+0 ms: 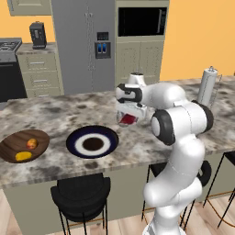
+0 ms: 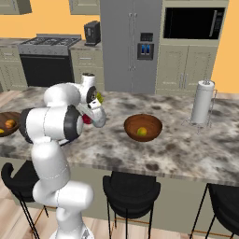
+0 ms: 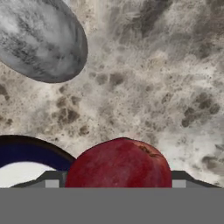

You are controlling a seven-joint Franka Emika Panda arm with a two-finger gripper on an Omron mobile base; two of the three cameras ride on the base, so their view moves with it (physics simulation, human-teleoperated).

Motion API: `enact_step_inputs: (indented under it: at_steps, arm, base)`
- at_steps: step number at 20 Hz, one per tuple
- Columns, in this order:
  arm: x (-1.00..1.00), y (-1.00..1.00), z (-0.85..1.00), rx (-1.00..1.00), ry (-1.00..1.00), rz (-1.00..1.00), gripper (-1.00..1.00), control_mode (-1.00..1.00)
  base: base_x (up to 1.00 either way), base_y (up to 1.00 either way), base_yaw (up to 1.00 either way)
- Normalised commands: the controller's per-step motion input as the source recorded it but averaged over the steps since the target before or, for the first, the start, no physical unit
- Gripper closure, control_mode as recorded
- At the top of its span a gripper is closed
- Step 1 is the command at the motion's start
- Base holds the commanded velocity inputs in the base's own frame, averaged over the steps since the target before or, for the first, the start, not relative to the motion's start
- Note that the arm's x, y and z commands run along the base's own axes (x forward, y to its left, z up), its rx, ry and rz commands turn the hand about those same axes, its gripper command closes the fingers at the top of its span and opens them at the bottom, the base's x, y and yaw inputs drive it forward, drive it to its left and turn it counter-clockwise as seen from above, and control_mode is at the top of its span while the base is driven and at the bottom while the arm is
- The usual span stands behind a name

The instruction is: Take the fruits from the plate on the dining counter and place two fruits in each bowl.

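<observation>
Step in hand: carrying the red fruit [image 3: 119, 164] off the plate [image 1: 75, 137] toward the bowl that wants a second fruit.
Grip: the fingers sit closed on the red fruit, one dark tip on each flank in the hand view; the gripper [image 1: 128, 119] holds it above the dining counter [image 1: 46, 112], clear of the marble.
Plate: bare, at about 9 o'clock from the gripper in the left base view; its dark blue rim shows at 8 o'clock in the hand view.
Left bowl [image 1: 10, 148]: holds the orange fruit [image 1: 31, 143] and the yellow fruit [image 1: 23, 156], so it looks full by the task's count.
Right bowl [image 2: 132, 122]: holds the yellow-green fruit [image 2: 142, 132] alone; judged to be the target, at 3 o'clock from the hand in the right base view.
Obstacle: a grey vase [image 3: 41, 39] stands at 10 o'clock in the hand view, apart from the fruit.
How to do it well: keep the carry height, swing toward the right bowl, centre over its hollow beside the yellow-green fruit, lower before opening so the round fruit cannot roll out.
Risk: a high release may bounce it over the shallow rim.
</observation>
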Motion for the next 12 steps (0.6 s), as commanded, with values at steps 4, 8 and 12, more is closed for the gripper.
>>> enact_step_inputs:
  at_steps: [4,8,12]
  arm:
    - [-0.25,-1.0,0.31,0.0,-0.09,0.12,1.0,-1.0]
    - [-0.13,-1.0,0.09,0.0,-0.06,0.09,1.0,-1.0]
    - [0.0,-0.97,0.01,-0.03,-0.04,0.0,1.0,-1.0]
  base:
    - [0.0,0.0,0.0]
    - [0.0,0.0,0.0]
    - [0.0,0.0,0.0]
